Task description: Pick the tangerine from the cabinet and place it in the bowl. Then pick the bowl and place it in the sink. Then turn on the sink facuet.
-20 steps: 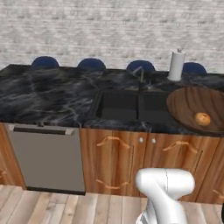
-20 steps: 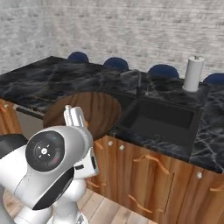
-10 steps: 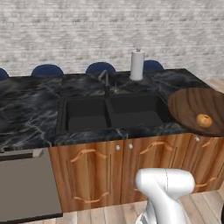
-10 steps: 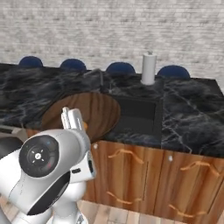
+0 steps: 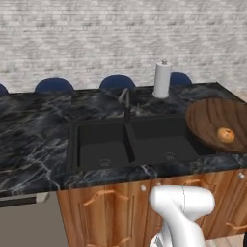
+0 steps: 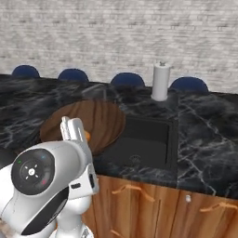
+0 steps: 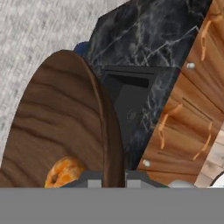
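You turned the base to the right and drove it closer to the counter: over the last second the whole scene slid across both base views, so read that as camera travel, not things moving. In the left base view the sink (image 5: 103, 144) went from right of centre to dead centre, with the sink faucet (image 5: 126, 99) at its 12 o'clock and the paper-towel roll (image 5: 162, 79) at 1 o'clock. The wooden bowl (image 5: 212, 123) kept the same spot at 3 o'clock in that view throughout, so it rode along with the arm. In the hand view the gripper (image 7: 114, 178) sat narrow, one fingertip either side of the bowl's rim, clamped on it. The tangerine (image 5: 225, 135) lay inside the bowl, toward the near edge, so the first step was done. The bowl hung off the sink's right side; from the right base view it overlapped the basin, but you couldn't tell its height from these pictures. My read: you were mid-transport and the base was lined up. What remained was swinging the bowl toward 9 o'clock over a basin, lowering it level so the fruit stayed put, then the faucet.
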Robot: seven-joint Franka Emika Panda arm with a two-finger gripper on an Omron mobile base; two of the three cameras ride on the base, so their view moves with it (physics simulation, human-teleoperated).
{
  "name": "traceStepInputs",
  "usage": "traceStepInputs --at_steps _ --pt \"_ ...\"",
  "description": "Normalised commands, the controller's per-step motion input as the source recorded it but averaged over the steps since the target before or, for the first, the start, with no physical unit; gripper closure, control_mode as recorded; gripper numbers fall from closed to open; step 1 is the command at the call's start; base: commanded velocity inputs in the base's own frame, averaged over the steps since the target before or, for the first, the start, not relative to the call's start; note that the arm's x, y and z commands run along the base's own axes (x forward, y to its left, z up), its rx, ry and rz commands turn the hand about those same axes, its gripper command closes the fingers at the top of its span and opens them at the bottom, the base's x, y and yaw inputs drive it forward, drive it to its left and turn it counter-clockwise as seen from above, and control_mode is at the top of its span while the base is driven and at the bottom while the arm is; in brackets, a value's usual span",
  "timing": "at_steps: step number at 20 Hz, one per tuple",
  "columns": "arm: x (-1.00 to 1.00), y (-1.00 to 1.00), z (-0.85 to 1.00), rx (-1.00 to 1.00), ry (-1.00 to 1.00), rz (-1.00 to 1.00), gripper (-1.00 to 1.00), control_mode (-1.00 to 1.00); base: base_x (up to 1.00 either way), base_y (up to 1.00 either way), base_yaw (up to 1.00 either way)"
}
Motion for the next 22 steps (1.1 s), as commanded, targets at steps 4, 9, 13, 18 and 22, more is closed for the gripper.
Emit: traceStepInputs --at_steps 4,9,13,18,22 --pt "0.0 0.0 0.0 0.0 0.0 0.0 1.0 1.0 0.72 0.15 0.23" --pt "0.0 0.0 0.0 0.0 0.0 0.0 1.0 1.0 0.36 0.03 0.18" --pt "0.0 0.0 0.0 0.0 0.0 0.0 1.0 1.0 0.28 0.01 0.16" --pt "0.0 0.0 0.0 0.0 0.0 0.0 1.0 1.0 0.4 0.01 0.16" --pt "0.0 0.0 0.0 0.0 0.0 0.0 1.0 1.0 0.58 0.15 0.07"
